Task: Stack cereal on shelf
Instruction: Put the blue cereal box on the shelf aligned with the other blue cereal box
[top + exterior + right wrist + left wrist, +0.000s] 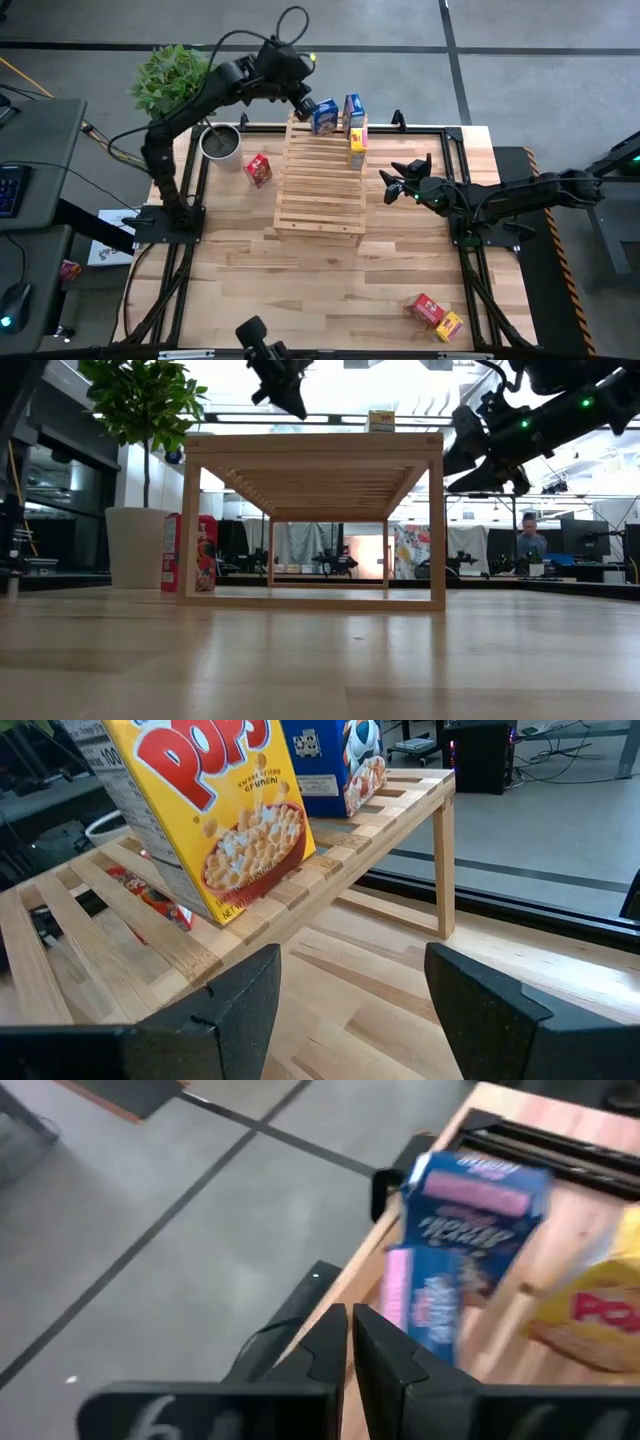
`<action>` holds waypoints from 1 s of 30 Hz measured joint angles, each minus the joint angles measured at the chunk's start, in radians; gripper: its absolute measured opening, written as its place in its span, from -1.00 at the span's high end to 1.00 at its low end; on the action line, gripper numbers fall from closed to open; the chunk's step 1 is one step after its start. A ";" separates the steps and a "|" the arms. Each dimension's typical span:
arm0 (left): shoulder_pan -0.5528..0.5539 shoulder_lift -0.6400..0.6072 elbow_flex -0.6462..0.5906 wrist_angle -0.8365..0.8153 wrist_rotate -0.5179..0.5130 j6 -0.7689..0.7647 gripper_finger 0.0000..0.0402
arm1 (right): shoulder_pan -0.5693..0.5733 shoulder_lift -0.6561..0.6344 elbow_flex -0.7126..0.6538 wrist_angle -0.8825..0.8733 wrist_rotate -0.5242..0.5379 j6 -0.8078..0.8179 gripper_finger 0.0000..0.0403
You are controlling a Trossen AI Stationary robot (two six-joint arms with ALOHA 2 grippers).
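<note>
Cereal, six boxes. Three on the shelf [320,185], all at the far end of its flat top: blue box [325,116] near the middle of the far edge, second blue box [353,108] just beside it, yellow box [357,140] on the right edge nearer the front. Red box [258,169] stands on the tabletop [330,280] left of the shelf, near a white pot [221,143]. Second red box [425,309] and second yellow box [449,325] lie touching at the near right of the tabletop. Left tool [303,108]: just beside the first blue box, jaws closed on nothing in the wrist view; judged to be at release or nudging of that box. Advice: the box sits close to the shelf's far edge with floor beyond, so any push should go inward, toward the second blue box, and the retreat should be upward. Right tool [395,180]: part open, empty, just off the shelf's right side, facing the yellow box. Open room: near part of the shelf top bare; broad bare tabletop in front; a clear path for the right arm to the near-right pair. Plant [170,78] beyond the far left corner.
</note>
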State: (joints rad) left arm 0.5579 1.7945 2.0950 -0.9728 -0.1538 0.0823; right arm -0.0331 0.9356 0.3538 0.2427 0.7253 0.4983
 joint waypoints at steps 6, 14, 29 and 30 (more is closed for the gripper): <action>0.034 -0.238 -0.480 0.397 -0.033 -0.016 0.99 | 0.000 0.000 0.000 -0.023 0.000 0.026 -0.20; 0.086 -0.381 -0.967 0.870 0.029 -0.080 1.00 | 0.000 0.000 0.000 -0.021 0.000 0.026 -0.20; 0.077 -0.200 -1.034 1.178 0.082 -0.129 1.00 | 0.000 0.000 0.000 -0.021 0.005 0.032 -0.20; 0.074 -0.201 -1.033 1.175 0.095 -0.134 1.00 | 0.000 0.000 0.000 -0.021 0.005 0.023 -0.20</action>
State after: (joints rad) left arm 0.6324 1.5936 1.0618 0.2027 -0.0583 -0.0515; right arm -0.0330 0.9356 0.3538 0.2218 0.7303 0.5218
